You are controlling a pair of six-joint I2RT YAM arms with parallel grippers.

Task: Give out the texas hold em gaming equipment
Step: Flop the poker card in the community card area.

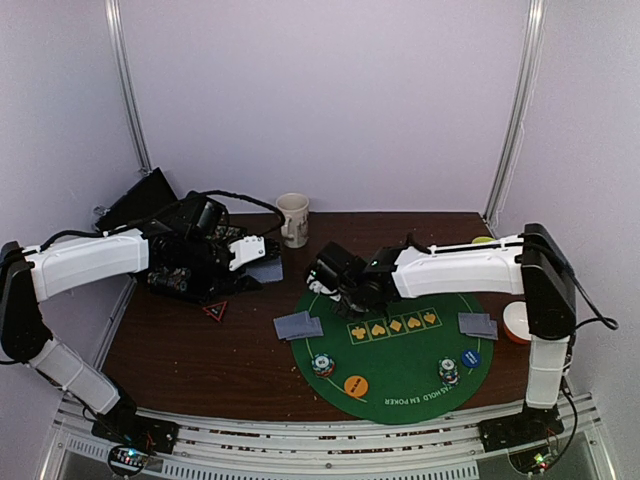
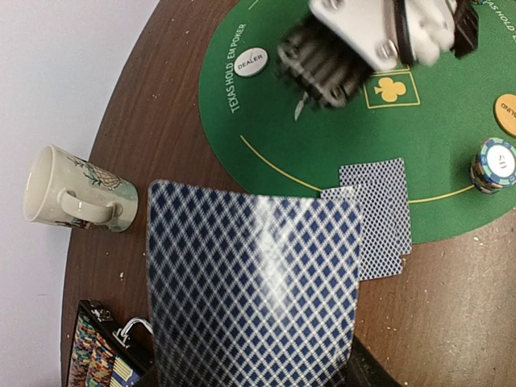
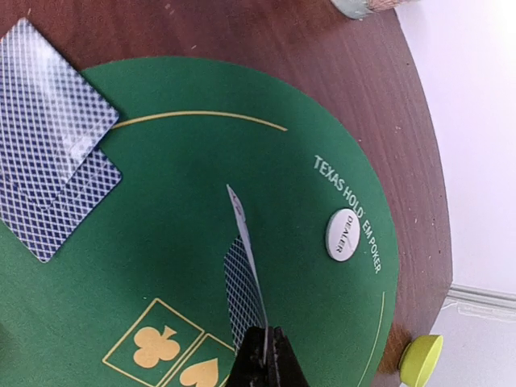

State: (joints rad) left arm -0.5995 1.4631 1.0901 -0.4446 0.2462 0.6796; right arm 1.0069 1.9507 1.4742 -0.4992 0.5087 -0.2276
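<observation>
One card (image 3: 240, 290) stands edge-on, clamped in the right gripper (image 3: 262, 359) above the mat (image 1: 400, 370), at its 11 o'clock. The deck of cards is grasped by the left gripper (image 1: 260, 262) over the table (image 1: 200, 350), beyond the mat's 10 o'clock. One pair (image 1: 298, 325) lies at the 9 o'clock rim, a second pair (image 1: 478, 324) at 3 o'clock.

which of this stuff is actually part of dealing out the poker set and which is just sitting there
For the job: raised deck, edge-on card, card pairs, chip stacks, orange button, blue button, dealer button, green mat, chip case.

Lying about: mug, yellow-green bowl, red triangle.
</observation>
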